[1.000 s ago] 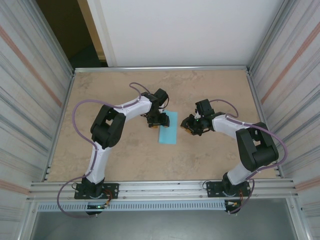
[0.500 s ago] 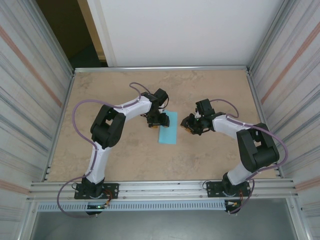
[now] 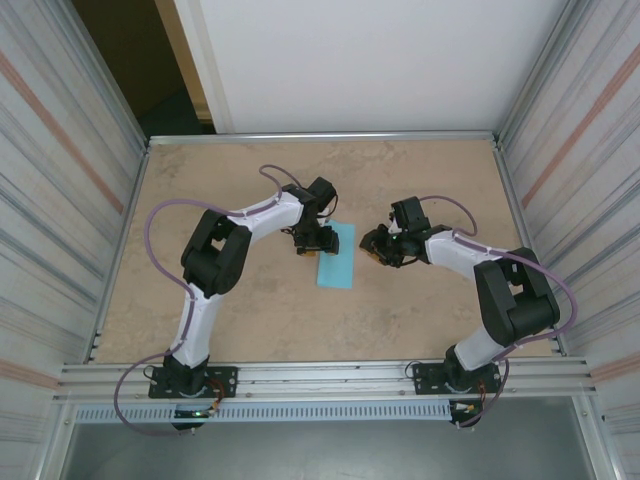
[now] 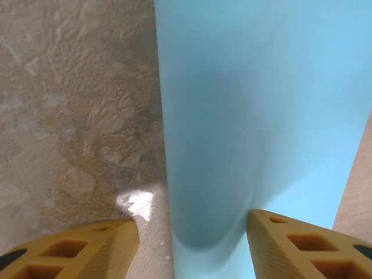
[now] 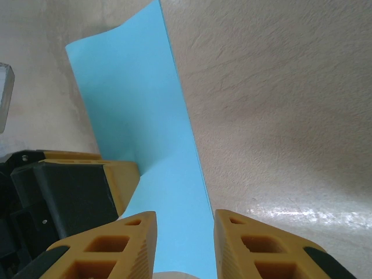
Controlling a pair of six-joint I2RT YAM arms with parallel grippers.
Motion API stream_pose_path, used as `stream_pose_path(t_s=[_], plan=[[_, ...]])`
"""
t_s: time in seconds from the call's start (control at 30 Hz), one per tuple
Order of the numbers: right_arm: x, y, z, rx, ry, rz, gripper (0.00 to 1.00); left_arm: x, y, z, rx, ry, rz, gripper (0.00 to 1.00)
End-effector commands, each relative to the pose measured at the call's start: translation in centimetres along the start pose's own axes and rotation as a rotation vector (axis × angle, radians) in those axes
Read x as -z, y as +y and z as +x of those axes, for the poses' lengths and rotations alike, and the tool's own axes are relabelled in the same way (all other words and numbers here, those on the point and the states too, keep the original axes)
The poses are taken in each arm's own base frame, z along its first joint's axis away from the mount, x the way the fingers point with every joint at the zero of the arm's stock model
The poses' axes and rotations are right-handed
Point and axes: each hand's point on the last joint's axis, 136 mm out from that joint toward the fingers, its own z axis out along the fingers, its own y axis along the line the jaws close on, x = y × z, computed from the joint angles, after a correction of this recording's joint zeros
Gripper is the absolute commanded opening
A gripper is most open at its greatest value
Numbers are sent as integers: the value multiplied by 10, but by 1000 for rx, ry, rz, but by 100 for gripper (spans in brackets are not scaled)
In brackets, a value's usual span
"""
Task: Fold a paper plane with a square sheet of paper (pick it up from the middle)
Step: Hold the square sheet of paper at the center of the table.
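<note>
Light-blue and folded to a narrow strip, the sheet of paper [image 3: 337, 258] lies on the tan, stone-patterned table [image 3: 420, 330] between the 2 grippers. In our overhead view the left gripper [image 3: 315, 242] stands over the strip's left edge toward its far end. The right gripper [image 3: 374, 250] hangs just off the strip's right edge.

From the left wrist we see 2 yellow fingers [image 4: 87, 251] spread wide. 1 is over bare table left of the paper and the other is over the paper itself. The strip's shadowed near end sits in the gap between them and runs straight away from the fingertips. Nothing is held there, and we cannot tell whether the right-hand fingertip touches the paper.

From the right wrist we see that gripper's fingers parted by a narrower gap, holding nothing. The paper's long right edge passes through the gap, and the strip stretches ahead and to the left of the fingertips. The left gripper's yellow fingertip sits at the strip's other edge, just ahead of the right gripper's left finger.
</note>
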Motion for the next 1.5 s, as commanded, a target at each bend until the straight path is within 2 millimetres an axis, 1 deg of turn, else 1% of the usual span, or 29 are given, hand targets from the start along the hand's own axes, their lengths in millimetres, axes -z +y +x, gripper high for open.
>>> stream_pose_path(t_s=[0.0, 0.2, 0.4, 0.53, 0.77, 0.83, 1.0, 1.1, 1.13, 1.23, 1.3, 1.37, 1.47], plan=[[-7, 6, 7, 3, 34, -18, 31, -115, 71, 80, 70, 316, -188, 57], [-16, 18, 18, 39, 83, -52, 30, -117, 73, 81, 80, 322, -191, 57], [-30, 26, 26, 54, 137, -80, 25, -117, 73, 83, 79, 327, -189, 57], [-37, 28, 27, 55, 157, -88, 22, -117, 73, 83, 79, 324, -186, 57], [-49, 24, 28, 53, 185, -79, 17, -117, 75, 86, 81, 329, -188, 57], [-51, 22, 29, 54, 195, -72, 16, -117, 75, 87, 84, 330, -186, 57], [-58, 6, 33, 46, 217, -29, 13, -117, 74, 87, 85, 329, -182, 57], [-61, -9, 38, 37, 231, 12, 12, -115, 73, 87, 84, 325, -178, 57], [-62, -17, 40, 31, 236, 36, 11, -114, 73, 87, 82, 322, -177, 57], [-65, -40, 47, 25, 260, 113, 10, -104, 65, 80, 80, 300, -151, 58], [-67, -53, 52, 21, 278, 155, 8, -90, 55, 71, 72, 269, -118, 58], [-69, -64, 57, 21, 297, 187, 6, -70, 42, 59, 59, 225, -80, 58], [-70, -76, 61, 26, 315, 228, 5, -26, 19, 33, 29, 113, -6, 59]])
